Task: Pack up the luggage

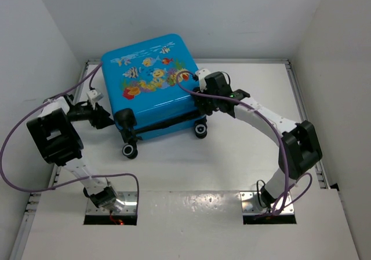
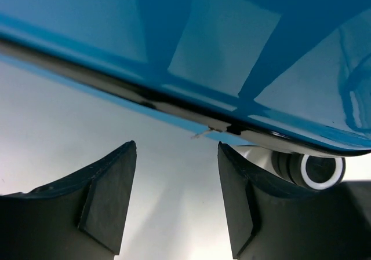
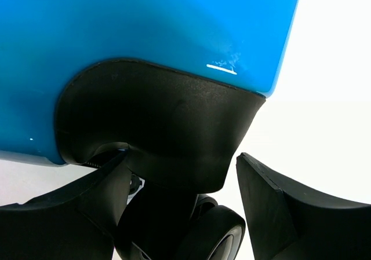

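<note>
The suitcase (image 1: 151,83) lies flat and closed on the white table (image 1: 232,156), in the far part and a little to the left. Its side with the fish pictures is up, and its two black wheels (image 1: 128,151) point to the near side. White walls (image 1: 191,17) stand around the table on the left, far and right sides.

The left gripper (image 1: 107,120) is at the near left corner of the suitcase, just beside the shell. In the left wrist view its two fingers (image 2: 110,190) are apart and nothing is between them, only bare table. Above them runs the black zipper band (image 2: 145,98) of the blue shell (image 2: 232,40), and one wheel (image 2: 313,168) shows behind the right finger.

The right gripper (image 1: 203,106) is at the near right corner, beside the other wheel (image 1: 200,131). In the right wrist view its fingers (image 3: 64,219) are also apart. The black wheel mount (image 3: 162,127) under the blue shell (image 3: 145,22) sits in the gap between them, with the wheel (image 3: 220,231) below it. I cannot tell if a finger touches the mount.

Purple cables (image 1: 11,144) hang in loops along both arms, and one loop crosses over the right edge of the suitcase lid. Each arm base is bolted on a metal plate (image 1: 110,208) at the near edge.
</note>
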### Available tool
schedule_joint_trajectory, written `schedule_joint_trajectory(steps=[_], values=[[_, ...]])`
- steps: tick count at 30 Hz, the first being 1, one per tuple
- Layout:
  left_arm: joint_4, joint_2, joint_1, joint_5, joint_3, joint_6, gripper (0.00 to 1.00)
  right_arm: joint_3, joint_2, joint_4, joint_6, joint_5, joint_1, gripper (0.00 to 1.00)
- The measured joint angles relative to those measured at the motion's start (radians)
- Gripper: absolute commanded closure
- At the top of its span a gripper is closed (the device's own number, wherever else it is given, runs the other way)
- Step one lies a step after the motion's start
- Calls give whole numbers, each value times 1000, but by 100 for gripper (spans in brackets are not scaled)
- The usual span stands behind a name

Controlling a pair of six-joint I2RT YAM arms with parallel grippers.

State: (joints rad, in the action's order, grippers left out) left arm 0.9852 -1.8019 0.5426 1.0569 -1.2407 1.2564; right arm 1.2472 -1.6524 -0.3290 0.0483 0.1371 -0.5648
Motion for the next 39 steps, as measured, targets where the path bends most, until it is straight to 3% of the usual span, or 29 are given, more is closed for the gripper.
schedule_joint_trajectory(steps=[8,12,16,24,27,39], values=[[111,-105,-19,47,-76,163,48,23,-14,-40,6,38,-13,100],[213,-162,-26,78,-114,274,48,29,-18,-48,6,54,-18,100],[263,-165,-29,92,-114,330,57,35,-22,-58,7,66,-21,100],[303,-164,-32,107,-114,359,95,49,-31,-76,9,84,-27,100],[311,-154,-35,100,-107,365,100,51,-32,-77,9,88,-29,100],[192,24,-31,84,95,414,100,51,-32,-103,4,111,-27,100]])
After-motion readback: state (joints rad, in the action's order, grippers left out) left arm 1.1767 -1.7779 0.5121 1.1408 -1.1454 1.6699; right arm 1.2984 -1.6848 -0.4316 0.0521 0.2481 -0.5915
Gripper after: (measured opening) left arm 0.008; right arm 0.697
